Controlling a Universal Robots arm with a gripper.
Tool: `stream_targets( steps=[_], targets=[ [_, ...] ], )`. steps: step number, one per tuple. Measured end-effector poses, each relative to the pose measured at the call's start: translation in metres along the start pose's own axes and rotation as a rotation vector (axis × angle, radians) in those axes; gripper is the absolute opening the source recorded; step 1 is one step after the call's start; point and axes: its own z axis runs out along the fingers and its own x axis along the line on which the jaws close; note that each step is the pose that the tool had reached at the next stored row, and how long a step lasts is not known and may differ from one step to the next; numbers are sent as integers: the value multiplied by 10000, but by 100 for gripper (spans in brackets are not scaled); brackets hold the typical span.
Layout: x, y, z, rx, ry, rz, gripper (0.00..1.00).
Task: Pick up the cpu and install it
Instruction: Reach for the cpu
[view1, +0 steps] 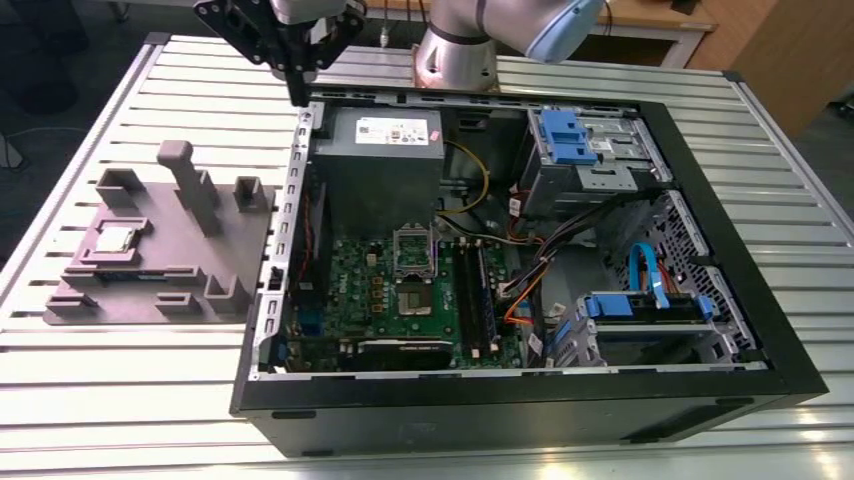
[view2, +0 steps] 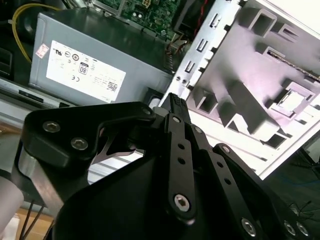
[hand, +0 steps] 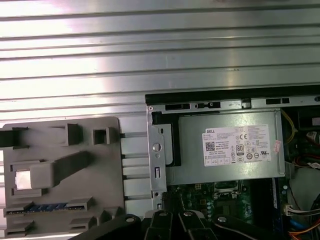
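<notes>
The cpu (view1: 118, 238), a small shiny silver square, lies in a recess of the grey holder block (view1: 174, 270) at the exterior view's left, beside the open computer case (view1: 747, 330). It also shows in both wrist views, as the cpu (view2: 292, 102) and the cpu (hand: 22, 179). My gripper (view1: 296, 97) hangs above the case's far corner, well away from the cpu, its fingers together and holding nothing. The gripper (view2: 176, 101) points toward the case wall. On the motherboard the socket (view1: 416, 300) lies bare, with its metal bracket (view1: 414, 248) lifted.
A grey power-supply box (view1: 380, 150) fills the case's far end near the gripper. Black memory sticks (view1: 470, 290), cables and blue drive bays (view1: 587, 140) crowd the case. Upright posts (view1: 180, 180) rise from the holder block. The slatted metal table (view1: 134, 380) surrounds everything.
</notes>
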Motion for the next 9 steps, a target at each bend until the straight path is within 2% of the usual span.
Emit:
stream_targets(
  steps=[9],
  targets=[
    [201, -15, 1, 0, 7, 1, 10]
  ],
)
